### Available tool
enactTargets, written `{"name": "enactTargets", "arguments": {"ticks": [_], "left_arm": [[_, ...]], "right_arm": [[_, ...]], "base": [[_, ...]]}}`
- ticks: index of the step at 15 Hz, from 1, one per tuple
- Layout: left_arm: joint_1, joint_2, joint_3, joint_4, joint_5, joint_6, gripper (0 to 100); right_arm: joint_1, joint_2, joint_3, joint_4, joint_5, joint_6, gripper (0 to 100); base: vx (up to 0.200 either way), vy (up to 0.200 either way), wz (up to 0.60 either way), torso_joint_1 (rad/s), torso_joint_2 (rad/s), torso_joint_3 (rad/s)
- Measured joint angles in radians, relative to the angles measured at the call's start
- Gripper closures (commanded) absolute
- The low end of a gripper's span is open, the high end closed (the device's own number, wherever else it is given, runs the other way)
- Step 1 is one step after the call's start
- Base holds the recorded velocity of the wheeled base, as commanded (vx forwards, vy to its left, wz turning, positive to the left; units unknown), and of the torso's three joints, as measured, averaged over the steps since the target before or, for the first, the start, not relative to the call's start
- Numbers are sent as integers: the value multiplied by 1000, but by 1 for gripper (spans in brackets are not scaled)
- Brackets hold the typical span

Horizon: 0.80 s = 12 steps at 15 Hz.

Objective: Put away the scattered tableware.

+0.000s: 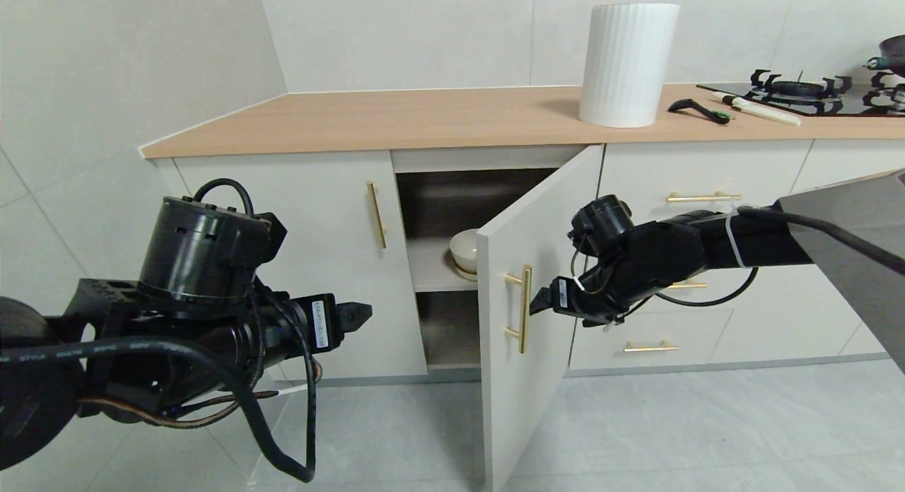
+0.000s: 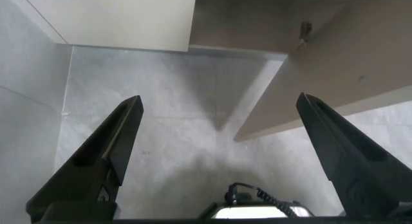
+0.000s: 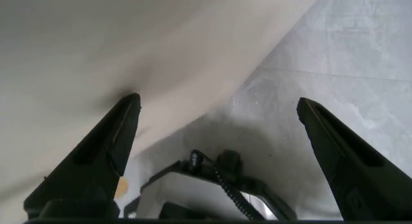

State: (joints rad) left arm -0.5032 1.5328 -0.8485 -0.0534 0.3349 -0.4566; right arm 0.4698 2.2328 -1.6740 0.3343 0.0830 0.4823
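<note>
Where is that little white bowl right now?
In the head view, the bowl sits on the shelf inside the open cabinet, partly hidden behind its door, left of the right gripper.

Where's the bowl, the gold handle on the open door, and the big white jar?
Bowl (image 1: 464, 252): head view, on its rounded side.
Handle (image 1: 525, 308): head view, middle of the bar.
Jar (image 1: 626, 64): head view, middle of its ribbed wall.
</note>
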Motion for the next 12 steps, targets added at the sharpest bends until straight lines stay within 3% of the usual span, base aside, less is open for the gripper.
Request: {"name": "enactTargets", "arguments": {"ticks": [1,7,12], "left_arm": [[-1,-1,1,3,0,3,0],[-4,-3,0,32,-1,13,0],[-5,-4,-2,30,0,15,0]], "right_arm": [[0,7,-4,-9,-3,5,0],[6,52,-24,-99,-53,65,0],[13,99,-51,-213,-108,167,0]], "base": [[0,0,0,0,0,0],[200,0,0,6,1,5],[0,0,0,0,0,0]]}}
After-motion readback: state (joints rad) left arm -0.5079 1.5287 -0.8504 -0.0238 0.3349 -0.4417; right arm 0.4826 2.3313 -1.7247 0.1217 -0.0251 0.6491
